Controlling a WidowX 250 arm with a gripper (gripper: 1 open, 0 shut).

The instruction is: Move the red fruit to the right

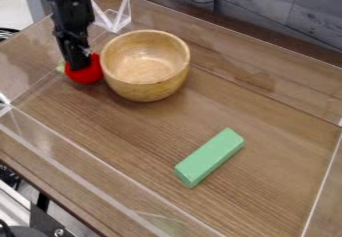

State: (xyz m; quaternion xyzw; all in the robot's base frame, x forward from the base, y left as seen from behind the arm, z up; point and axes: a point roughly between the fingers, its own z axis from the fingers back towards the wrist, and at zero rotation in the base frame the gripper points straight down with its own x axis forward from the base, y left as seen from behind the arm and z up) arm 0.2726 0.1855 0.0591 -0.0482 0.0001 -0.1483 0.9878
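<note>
Camera view: the black metal gripper (82,58) appears to pinch the small round red fruit (84,72), left of the round tan wooden bowl (144,65). Grasping seems done; carrying it right and releasing remain.

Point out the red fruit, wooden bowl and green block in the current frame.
Red fruit (86,75): camera view, lower front of its skin.
Wooden bowl (144,62): camera view, inner floor.
Green block (210,158): camera view, middle of top face.
</note>
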